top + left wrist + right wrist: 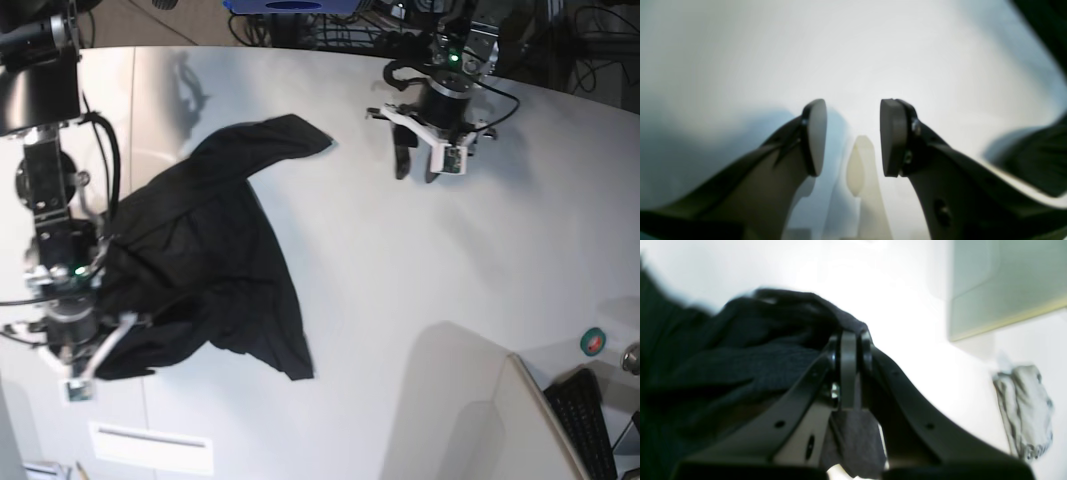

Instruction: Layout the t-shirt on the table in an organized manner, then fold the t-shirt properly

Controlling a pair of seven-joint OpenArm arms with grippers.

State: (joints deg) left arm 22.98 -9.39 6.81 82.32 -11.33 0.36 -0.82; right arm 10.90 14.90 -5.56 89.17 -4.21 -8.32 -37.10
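Note:
The black t-shirt (200, 270) lies crumpled on the left half of the white table (400, 280), one sleeve stretching toward the back (290, 135). My right gripper (105, 350) is at the shirt's near left edge and is shut on the dark fabric (773, 356); in the right wrist view its pads (848, 366) are pressed together and cloth hangs between the fingers. My left gripper (417, 172) hovers at the back right, apart from the shirt. In the left wrist view it (853, 133) stands open over bare table, with nothing between its fingers.
A keyboard (585, 420) and a small green-red round object (593, 342) sit at the near right, beside a raised white panel (470, 400). Cables and equipment line the far edge (330, 25). A grey crumpled item (1023, 410) shows in the right wrist view.

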